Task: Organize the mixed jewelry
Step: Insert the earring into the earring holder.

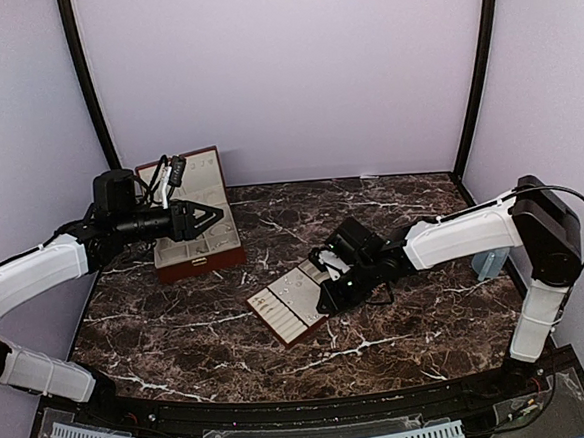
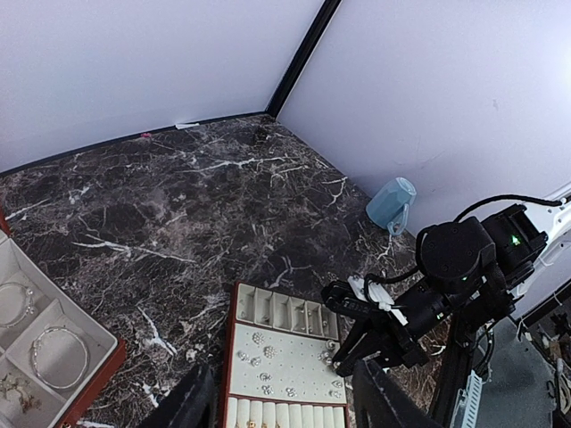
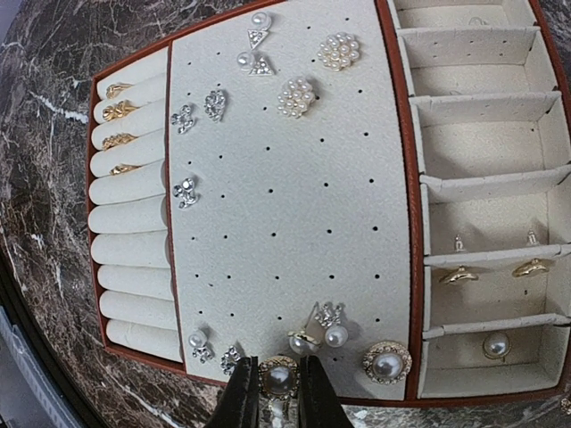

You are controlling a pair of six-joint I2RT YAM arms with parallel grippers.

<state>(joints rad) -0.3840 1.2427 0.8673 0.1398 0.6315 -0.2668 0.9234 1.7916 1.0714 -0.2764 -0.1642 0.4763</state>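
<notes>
On the dark marble bench point(image 1: 400, 332), the cream slotted velvet tray point(image 3: 294, 205) carries the mixed jewelry point(image 3: 296, 96): pearl clusters and sparkly silver studs pinned around its perforated panel, four gold rings point(image 3: 116, 111) in its padded rolls, and two more rings and a lone pearl point(image 3: 495, 345) in its divided compartments. At the tray's edge the right claw point(image 3: 278, 367) is clenched on a round gold-rimmed pearl stud point(image 3: 278, 378). Well apart from the tray, the left claw point(image 1: 216, 217) hangs released over the reddish-brown cream-lined box point(image 1: 197, 264), which holds thin silver bangles point(image 2: 58, 352).
</notes>
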